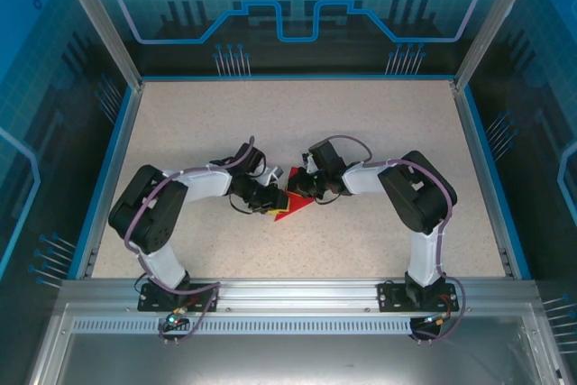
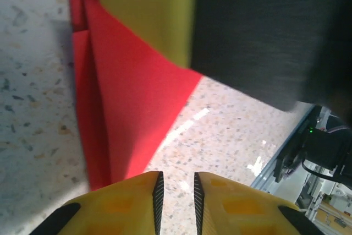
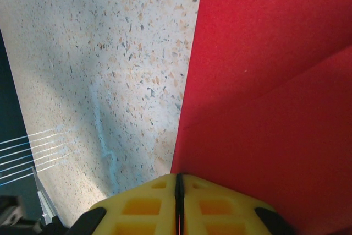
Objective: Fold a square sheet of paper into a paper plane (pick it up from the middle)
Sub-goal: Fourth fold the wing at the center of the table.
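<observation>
The right tool [image 3: 177,179], tips closed, seems to pin the red paper [image 3: 264,81] ahead against the surface [image 3: 110,70]; the left tool [image 2: 176,179] is barely parted and empty.

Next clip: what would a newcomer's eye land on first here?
The bright red folded paper stands out in the middle of the pale speckled table. Both arms bend inward over it, with the left gripper and the right gripper almost nose to nose. In the right wrist view, a crease runs across the red surface.
</observation>
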